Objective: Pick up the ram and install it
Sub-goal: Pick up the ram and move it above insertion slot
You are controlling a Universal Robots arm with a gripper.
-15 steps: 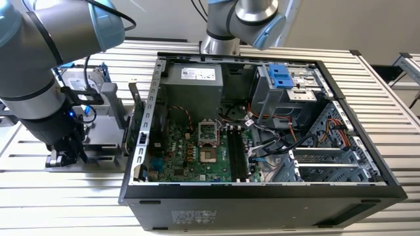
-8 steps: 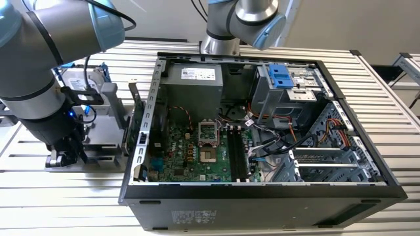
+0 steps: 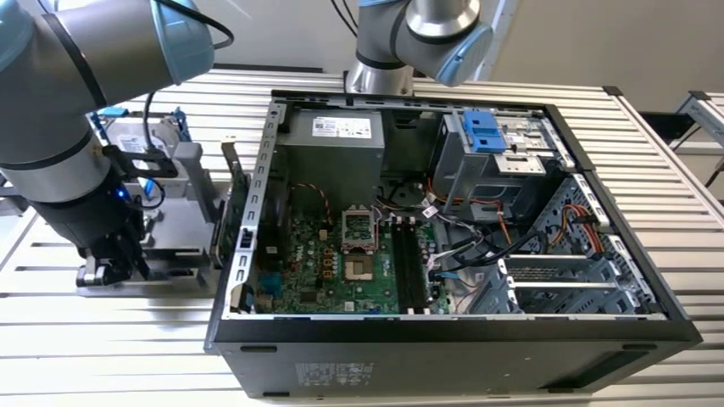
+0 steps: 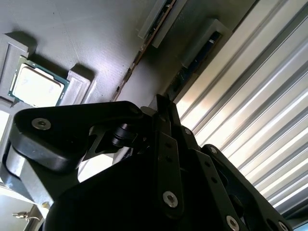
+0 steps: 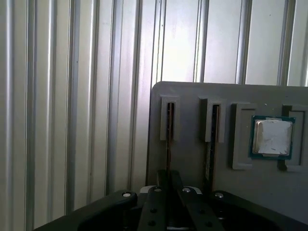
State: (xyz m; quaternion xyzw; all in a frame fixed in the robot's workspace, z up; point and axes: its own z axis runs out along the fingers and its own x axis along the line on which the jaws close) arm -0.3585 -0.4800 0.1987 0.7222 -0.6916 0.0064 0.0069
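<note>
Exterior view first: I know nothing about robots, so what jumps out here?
The open computer case stands in the middle of the exterior view, its green motherboard bared. At that view's left, a big grey-and-blue robot arm bends down over a grey parts tray beside the case. In the first wrist view, a shiny square processor chip sits in that tray.

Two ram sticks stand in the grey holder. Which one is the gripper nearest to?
The ram stick at the edge of the holder, farther from the processor chip; the gripper lines up with it. The other ram stick stands beside the chip.
</note>
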